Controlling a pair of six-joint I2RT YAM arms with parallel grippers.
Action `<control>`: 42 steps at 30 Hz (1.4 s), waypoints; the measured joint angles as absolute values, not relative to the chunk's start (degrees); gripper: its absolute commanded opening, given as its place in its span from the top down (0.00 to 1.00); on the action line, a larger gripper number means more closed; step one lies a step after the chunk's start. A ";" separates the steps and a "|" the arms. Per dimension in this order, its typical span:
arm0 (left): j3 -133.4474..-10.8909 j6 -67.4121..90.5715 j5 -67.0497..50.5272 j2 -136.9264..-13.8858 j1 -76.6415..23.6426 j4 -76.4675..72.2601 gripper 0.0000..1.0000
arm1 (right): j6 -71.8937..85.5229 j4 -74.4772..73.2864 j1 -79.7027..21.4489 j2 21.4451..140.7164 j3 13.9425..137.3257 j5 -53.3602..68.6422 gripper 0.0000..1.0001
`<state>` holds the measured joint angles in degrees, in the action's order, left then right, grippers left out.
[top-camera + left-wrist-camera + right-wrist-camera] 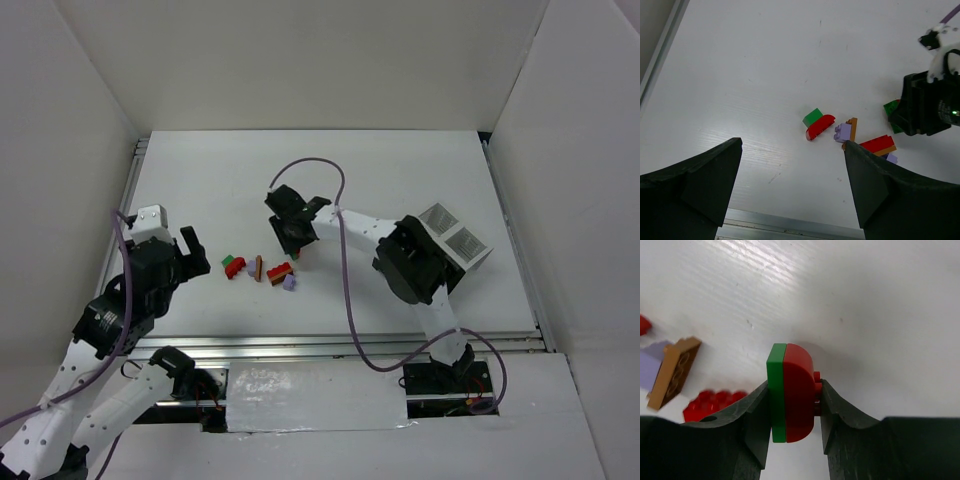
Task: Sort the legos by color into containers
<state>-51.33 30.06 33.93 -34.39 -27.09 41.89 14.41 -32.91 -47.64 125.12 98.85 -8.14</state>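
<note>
My right gripper is shut on a green plate joined to a rounded red brick, gripped across its two faces just above the table. From above, the right gripper hangs at the loose legos' far right edge. On the table lie a green-and-red lego, a lavender brick against a thin brown-orange one, and a red brick. My left gripper stands open just left of the pile, with nothing between its fingers. The containers sit at the right.
The right arm stretches from the containers toward the pile, with a purple cable looping over it. A metal rail runs along the table's near edge. White walls close in the left, back and right sides.
</note>
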 measured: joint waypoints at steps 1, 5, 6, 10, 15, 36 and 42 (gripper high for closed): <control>-51.33 30.17 33.71 -34.70 -27.05 41.91 0.05 | 14.57 -32.45 -47.64 122.74 96.82 -8.91 0.92; -51.88 30.98 29.67 -35.88 -26.83 41.89 0.03 | 16.25 -30.20 -47.66 108.55 88.88 -10.57 0.92; -52.18 31.70 28.03 -35.88 -26.81 41.69 0.03 | 16.95 -29.21 -47.68 103.92 86.39 -10.57 0.92; -52.62 35.20 18.20 -35.46 -26.79 36.91 0.04 | 20.23 -24.05 -48.38 83.46 74.76 -9.76 0.95; -51.62 42.98 2.09 -37.80 -27.44 22.06 0.07 | 24.84 -16.84 -50.26 64.25 59.27 -4.91 1.00; -52.64 49.93 2.83 -59.90 -48.38 8.14 0.28 | 30.22 -17.65 -58.26 57.87 50.17 -13.39 1.00; -52.90 49.93 3.42 -60.51 -48.90 8.10 0.38 | 30.22 -17.52 -58.41 57.87 50.26 -13.34 1.00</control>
<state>-52.90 49.93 3.42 -60.51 -48.90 8.10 30.22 -17.52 -58.41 57.87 50.26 -13.34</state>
